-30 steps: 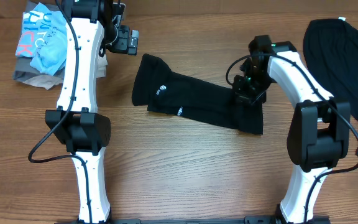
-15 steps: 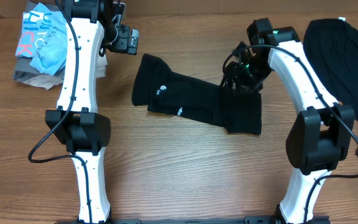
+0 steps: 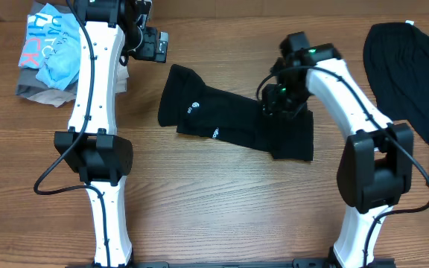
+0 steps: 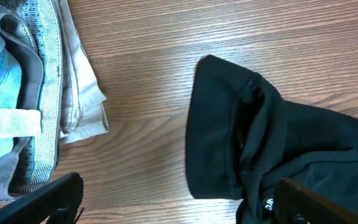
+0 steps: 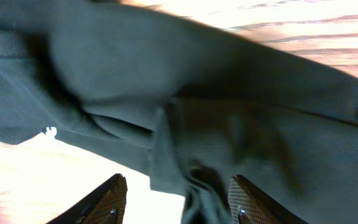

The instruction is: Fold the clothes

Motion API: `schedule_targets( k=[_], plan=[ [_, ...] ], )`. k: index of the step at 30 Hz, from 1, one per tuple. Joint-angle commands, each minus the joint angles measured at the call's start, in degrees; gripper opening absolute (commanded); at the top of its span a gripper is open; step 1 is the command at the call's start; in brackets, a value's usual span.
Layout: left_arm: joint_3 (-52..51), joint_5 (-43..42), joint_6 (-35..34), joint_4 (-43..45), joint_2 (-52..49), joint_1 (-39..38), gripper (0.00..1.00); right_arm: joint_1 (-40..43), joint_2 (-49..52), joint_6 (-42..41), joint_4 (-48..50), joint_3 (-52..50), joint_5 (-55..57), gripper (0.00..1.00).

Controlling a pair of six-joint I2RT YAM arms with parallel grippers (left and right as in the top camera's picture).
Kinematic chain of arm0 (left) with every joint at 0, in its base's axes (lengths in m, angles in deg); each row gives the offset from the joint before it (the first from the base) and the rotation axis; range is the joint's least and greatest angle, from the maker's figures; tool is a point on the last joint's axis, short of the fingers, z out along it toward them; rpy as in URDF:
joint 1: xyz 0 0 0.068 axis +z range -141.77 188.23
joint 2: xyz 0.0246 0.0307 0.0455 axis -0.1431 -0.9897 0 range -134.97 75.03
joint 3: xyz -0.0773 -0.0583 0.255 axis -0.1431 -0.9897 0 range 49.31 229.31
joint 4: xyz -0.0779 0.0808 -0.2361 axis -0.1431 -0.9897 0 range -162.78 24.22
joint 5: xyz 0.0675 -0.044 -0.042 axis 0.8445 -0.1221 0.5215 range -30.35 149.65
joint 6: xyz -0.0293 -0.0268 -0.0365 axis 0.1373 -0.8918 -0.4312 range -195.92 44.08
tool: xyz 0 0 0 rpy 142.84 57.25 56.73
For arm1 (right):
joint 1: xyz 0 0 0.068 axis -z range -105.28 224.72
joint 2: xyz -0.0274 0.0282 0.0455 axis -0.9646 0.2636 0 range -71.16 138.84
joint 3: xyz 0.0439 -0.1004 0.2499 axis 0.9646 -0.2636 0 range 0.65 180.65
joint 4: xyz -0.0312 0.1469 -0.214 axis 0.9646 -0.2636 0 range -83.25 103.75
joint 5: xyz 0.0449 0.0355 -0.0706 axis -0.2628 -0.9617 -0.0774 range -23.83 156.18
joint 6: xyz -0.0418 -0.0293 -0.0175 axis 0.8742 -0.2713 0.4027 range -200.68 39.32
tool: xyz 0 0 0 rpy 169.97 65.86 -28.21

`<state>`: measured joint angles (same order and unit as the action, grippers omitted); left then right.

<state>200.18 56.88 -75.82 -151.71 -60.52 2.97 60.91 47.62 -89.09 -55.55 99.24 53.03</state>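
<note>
Wood-grain table top (image 3: pixel 222 193): both arms and all the cloth are seen on it from overhead.

White-and-black left arm (image 3: pixel 95 89) is stretched toward the far left of the table. White-and-black right arm (image 3: pixel 348 89) is bent inward toward the centre.

Loose black fabric garment (image 3: pixel 408 67): spread in soft folds at the far right edge, partly cut off by the frame and well apart from both grippers.

Folded black fabric garment (image 3: pixel 229 123): laid as a long, slanted band across the table centre, with its wider, rounded end at the left and its squared end at the right, under the right arm's wrist.

Heap of pale blue and grey fabric clothes (image 3: pixel 47 56): noted at the far left corner, beside the left arm and apart from the black band.

Left gripper (image 3: pixel 155 46): held above bare wood just beyond the band's left end. In the wrist view its jaws are seen spread wide, with nothing between them.

Right gripper (image 3: pixel 278 100): placed over the band's right part. In the wrist view its jaws stand partly apart; black cloth lies between them, but light wood shows beside it, so no pinch is recorded.

Two small white logos (image 3: pixel 193 109) are noted on the band's left half.
</note>
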Motion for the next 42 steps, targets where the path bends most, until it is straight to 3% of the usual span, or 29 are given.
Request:
schedule_targets(
  k=[1, 5, 6, 7, 21, 28, 42],
  plan=[
    [0.31, -0.92, -0.55, -0.11, 0.87, -0.28, 1.00, -3.63, -0.02, -2.43, 2.14, -0.42, 6.69, 0.57],
    [0.31, -0.92, -0.55, -1.03, 0.87, -0.28, 1.00, -5.46, 0.74, -5.92, 3.06, -0.44, 13.62, 0.49],
    [0.31, -0.92, -0.55, -1.27, 0.87, -0.28, 1.00, -5.49, 0.74, -6.69, 3.37, -0.44, 14.64, 0.41],
    [0.31, -0.92, -0.55, -1.33, 0.87, -0.28, 1.00, -5.49, 0.76, -6.69, 3.56, -0.44, 14.62, 0.40],
    [0.31, -0.92, -0.55, -2.10, 0.87, -0.28, 1.00, -5.49, 0.87, -6.91, 8.37, -4.48, 14.62, 0.36],
    [0.31, -0.92, -0.55, -2.10, 0.87, -0.28, 1.00, -5.46, 0.87, -8.44, 11.21, -4.46, 14.93, 0.04],
    [0.31, -0.92, -0.55, -1.84, 0.87, -0.28, 1.00, -5.53, 0.87, -13.49, 13.44, -0.68, 14.99, 0.04]
  ],
)
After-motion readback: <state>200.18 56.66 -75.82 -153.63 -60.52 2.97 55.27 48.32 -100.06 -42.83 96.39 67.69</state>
